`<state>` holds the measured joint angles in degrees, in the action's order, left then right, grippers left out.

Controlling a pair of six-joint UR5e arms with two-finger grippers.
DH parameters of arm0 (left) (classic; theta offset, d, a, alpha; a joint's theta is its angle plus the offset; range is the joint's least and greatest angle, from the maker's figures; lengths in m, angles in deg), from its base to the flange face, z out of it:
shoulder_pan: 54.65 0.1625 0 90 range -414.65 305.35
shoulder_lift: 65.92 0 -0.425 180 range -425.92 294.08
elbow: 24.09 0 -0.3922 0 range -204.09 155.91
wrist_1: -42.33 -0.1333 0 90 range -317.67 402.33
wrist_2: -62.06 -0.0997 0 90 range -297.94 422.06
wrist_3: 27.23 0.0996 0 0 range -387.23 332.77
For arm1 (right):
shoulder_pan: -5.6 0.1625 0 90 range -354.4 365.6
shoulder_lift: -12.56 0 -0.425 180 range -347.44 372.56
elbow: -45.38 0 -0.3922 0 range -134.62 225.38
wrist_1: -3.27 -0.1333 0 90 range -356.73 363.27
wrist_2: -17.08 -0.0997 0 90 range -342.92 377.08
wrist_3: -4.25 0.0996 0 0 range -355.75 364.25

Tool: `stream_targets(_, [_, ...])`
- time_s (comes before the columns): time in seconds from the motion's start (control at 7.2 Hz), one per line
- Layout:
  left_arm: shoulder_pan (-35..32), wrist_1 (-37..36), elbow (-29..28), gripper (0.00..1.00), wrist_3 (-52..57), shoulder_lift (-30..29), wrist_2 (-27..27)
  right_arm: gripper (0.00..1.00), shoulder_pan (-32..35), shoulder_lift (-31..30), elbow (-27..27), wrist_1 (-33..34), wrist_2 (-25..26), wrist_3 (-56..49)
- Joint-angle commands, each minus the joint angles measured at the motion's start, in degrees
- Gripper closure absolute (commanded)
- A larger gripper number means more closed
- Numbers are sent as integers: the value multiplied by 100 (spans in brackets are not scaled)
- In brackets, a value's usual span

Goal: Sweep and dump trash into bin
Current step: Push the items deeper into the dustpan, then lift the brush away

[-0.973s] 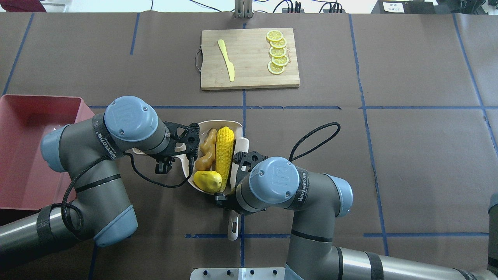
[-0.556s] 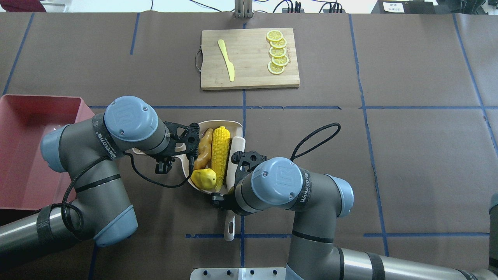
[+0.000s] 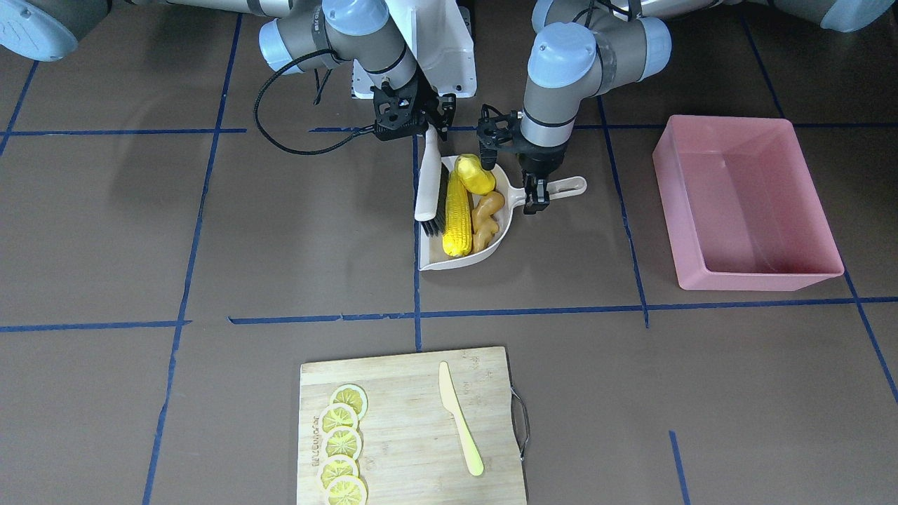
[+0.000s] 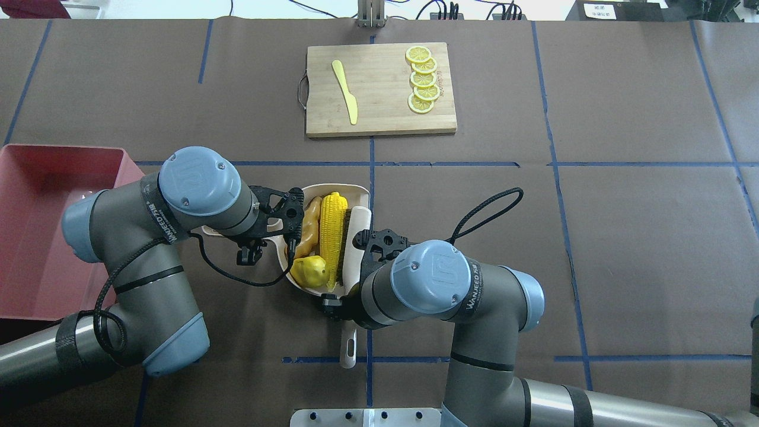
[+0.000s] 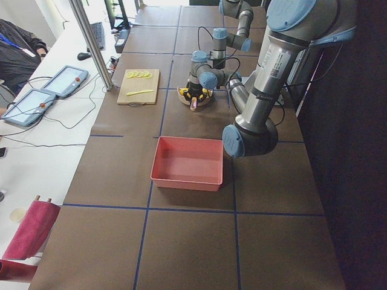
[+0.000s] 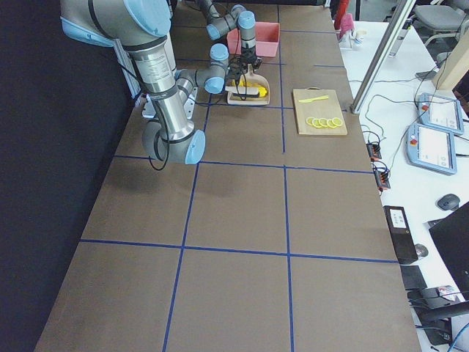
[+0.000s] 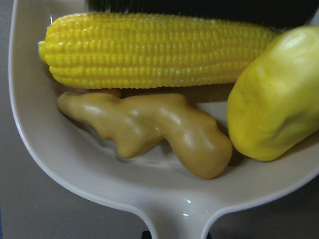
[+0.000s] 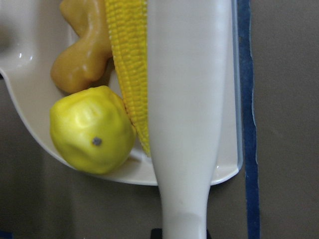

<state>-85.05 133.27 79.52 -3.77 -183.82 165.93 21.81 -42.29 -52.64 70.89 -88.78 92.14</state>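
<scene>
The table (image 4: 622, 249) is covered in brown paper ruled with blue tape (image 4: 445, 163). Closest to the base I see the dustpan (image 3: 449, 264) flat on the paper, and all the trash is in it: the corn (image 4: 332, 228) along the open lip, the ginger (image 4: 309, 228) beside it, and the lump (image 4: 309, 271) at the near end touching the corn. The bin (image 4: 35, 178) stands well apart on my left. Farther out is a board (image 4: 385, 112) with a knife (image 4: 345, 92) and lemon slices (image 4: 424, 80). Beyond the table's edge a white desk carries tablets (image 5: 36, 99).

My left arm is folded, wrist pointing down, and the left gripper (image 3: 537, 191) is clamped on the pan's handle. The right gripper (image 3: 426, 130) is closed round the brush (image 4: 357, 237), whose bristles press against the corn.
</scene>
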Motion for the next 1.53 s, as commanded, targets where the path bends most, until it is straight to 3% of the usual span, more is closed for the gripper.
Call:
stream_targets(0.0, [0,2,1,100,0,-6,1,100,5,-262,-339,50,-22,0])
stream_targets(0.69, [-9,2,19,100,0,3,1,100,-4,-272,-419,357,-40,0])
stream_targets(0.83, [-9,2,19,100,0,3,1,100,-4,-263,-524,593,-127,-9])
stream_targets(1.11, [-9,2,19,100,0,3,1,100,162,-298,-910,1697,-329,-148])
stream_targets(1.39, [-18,11,19,100,0,12,10,100,259,-325,-903,2245,-304,-709])
